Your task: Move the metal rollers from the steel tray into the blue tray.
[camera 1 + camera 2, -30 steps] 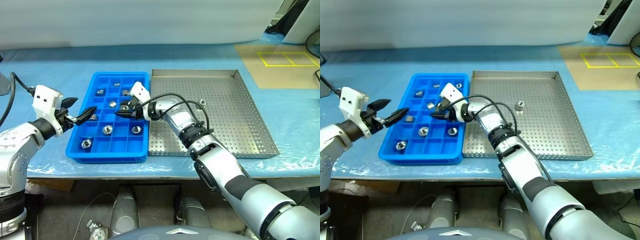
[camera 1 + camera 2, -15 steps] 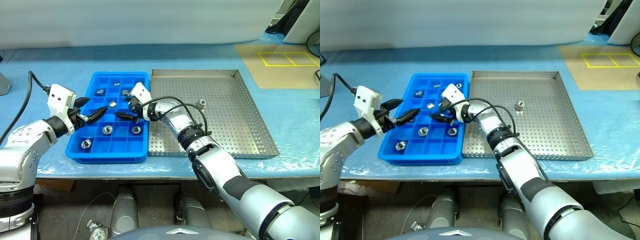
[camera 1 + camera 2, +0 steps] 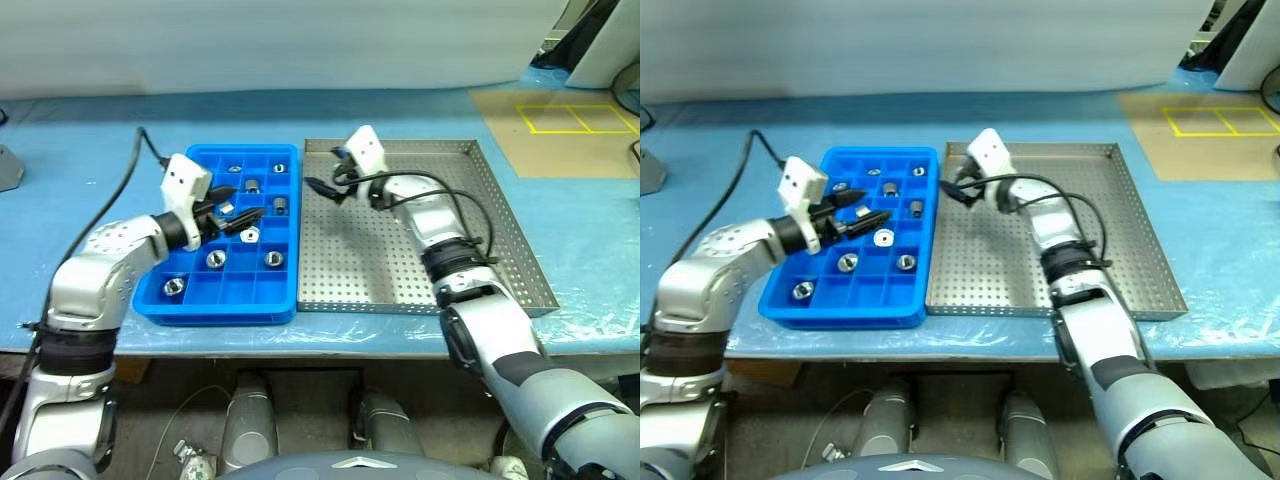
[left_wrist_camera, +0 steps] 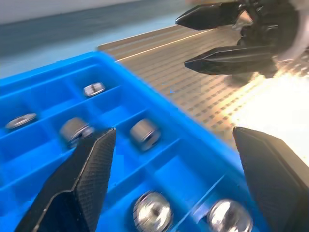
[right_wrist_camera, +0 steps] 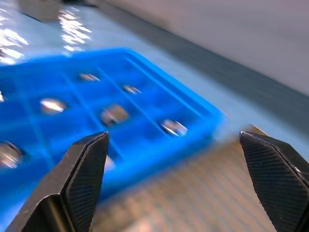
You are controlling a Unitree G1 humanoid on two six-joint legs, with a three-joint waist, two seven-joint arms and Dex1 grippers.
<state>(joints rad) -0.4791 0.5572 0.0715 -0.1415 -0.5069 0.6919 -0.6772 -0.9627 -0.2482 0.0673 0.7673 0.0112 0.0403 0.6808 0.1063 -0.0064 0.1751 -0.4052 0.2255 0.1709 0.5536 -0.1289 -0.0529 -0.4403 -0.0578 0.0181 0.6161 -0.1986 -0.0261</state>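
Right gripper (image 3: 322, 187) now off blue tray (image 3: 190, 290), over steel tray (image 3: 500, 262), empty.

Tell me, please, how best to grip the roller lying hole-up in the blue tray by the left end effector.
Probably from straight above, pinching across its round outer wall: the roller sits hole-up inside a compartment of the blue tray, whose dividers block a sideways approach. The open left end effector hovers nearest.

No readable text, label, brand, number or sign appears on anything in view.
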